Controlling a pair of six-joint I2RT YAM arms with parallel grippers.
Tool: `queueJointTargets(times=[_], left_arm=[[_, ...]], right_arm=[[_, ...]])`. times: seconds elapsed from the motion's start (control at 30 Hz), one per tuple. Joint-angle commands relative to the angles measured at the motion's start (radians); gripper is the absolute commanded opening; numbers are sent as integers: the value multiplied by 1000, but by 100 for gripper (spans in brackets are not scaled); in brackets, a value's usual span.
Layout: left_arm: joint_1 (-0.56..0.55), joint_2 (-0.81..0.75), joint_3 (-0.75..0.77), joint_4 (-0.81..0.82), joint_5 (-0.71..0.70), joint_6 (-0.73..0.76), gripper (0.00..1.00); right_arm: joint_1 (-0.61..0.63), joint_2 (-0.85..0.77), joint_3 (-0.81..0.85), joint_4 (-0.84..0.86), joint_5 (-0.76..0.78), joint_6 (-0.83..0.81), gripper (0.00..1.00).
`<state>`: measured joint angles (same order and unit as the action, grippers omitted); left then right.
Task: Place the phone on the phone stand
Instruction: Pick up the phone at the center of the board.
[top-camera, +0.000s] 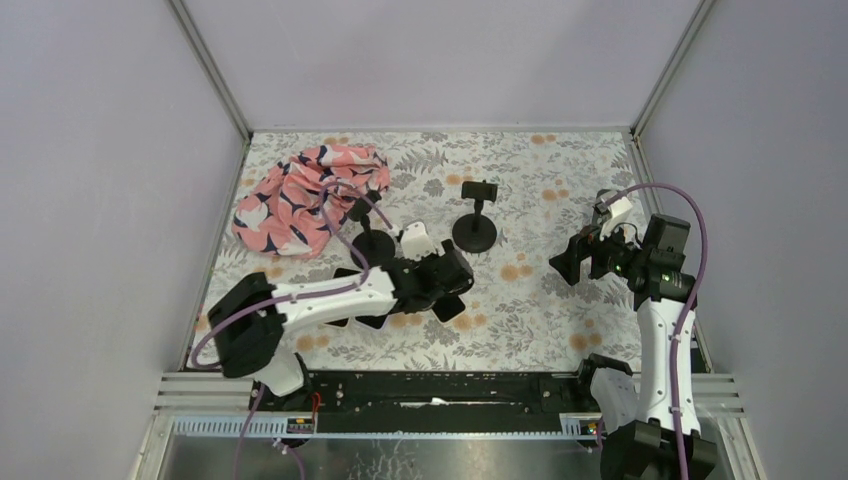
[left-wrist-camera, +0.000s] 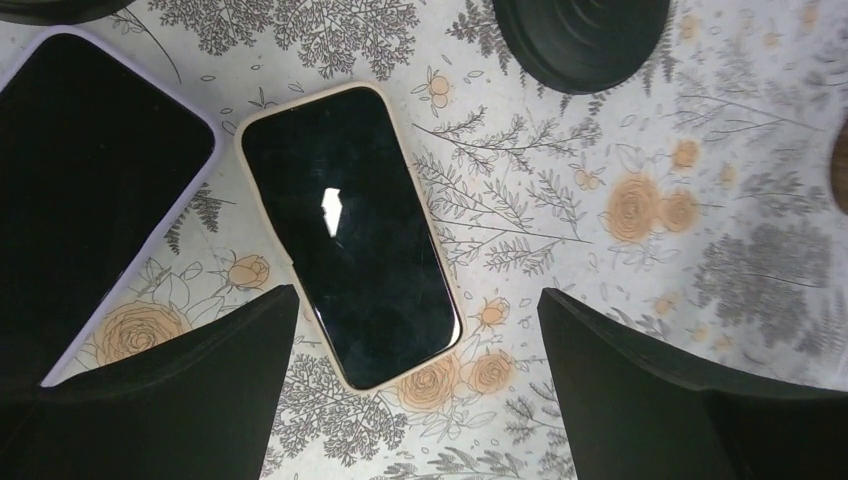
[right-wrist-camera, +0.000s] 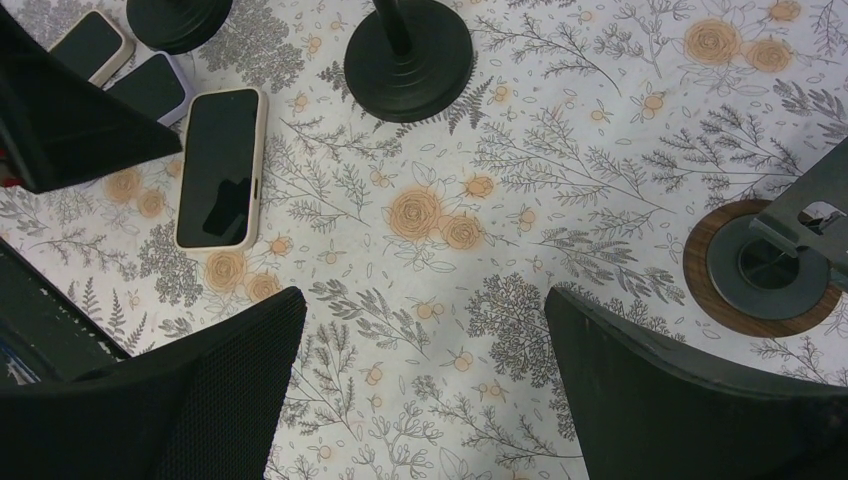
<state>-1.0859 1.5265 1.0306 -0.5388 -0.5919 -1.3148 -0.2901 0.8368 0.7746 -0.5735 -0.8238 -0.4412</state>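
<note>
A phone in a cream case (left-wrist-camera: 345, 235) lies flat, screen up, on the floral table; it also shows in the right wrist view (right-wrist-camera: 222, 165). My left gripper (left-wrist-camera: 415, 375) is open and hovers just above the phone's near end, touching nothing; in the top view (top-camera: 450, 285) it hides part of the phone. A black phone stand (top-camera: 475, 215) with a round base (right-wrist-camera: 408, 60) stands just beyond. My right gripper (right-wrist-camera: 420, 390) is open and empty over bare table at the right (top-camera: 567, 263).
A lavender-cased phone (left-wrist-camera: 90, 190) lies left of the cream one, with another phone (right-wrist-camera: 90, 45) beyond. A second black stand (top-camera: 365, 238) is at the left, a grey stand on a wooden base (right-wrist-camera: 765, 265) at the right, a pink cloth (top-camera: 305, 200) at the back left.
</note>
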Motion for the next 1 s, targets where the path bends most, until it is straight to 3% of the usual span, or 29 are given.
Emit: queueJointTargets(times=[0.0, 0.3, 0.97], left_arm=[[2, 117, 114, -99, -52, 2, 99], [3, 294, 254, -220, -34, 25, 99], [10, 394, 236, -221, -28, -15, 99]], right_arm=[[-4, 8, 5, -2, 6, -11, 100], [-4, 21, 8, -5, 12, -13, 100], [-4, 39, 15, -16, -4, -16, 100]])
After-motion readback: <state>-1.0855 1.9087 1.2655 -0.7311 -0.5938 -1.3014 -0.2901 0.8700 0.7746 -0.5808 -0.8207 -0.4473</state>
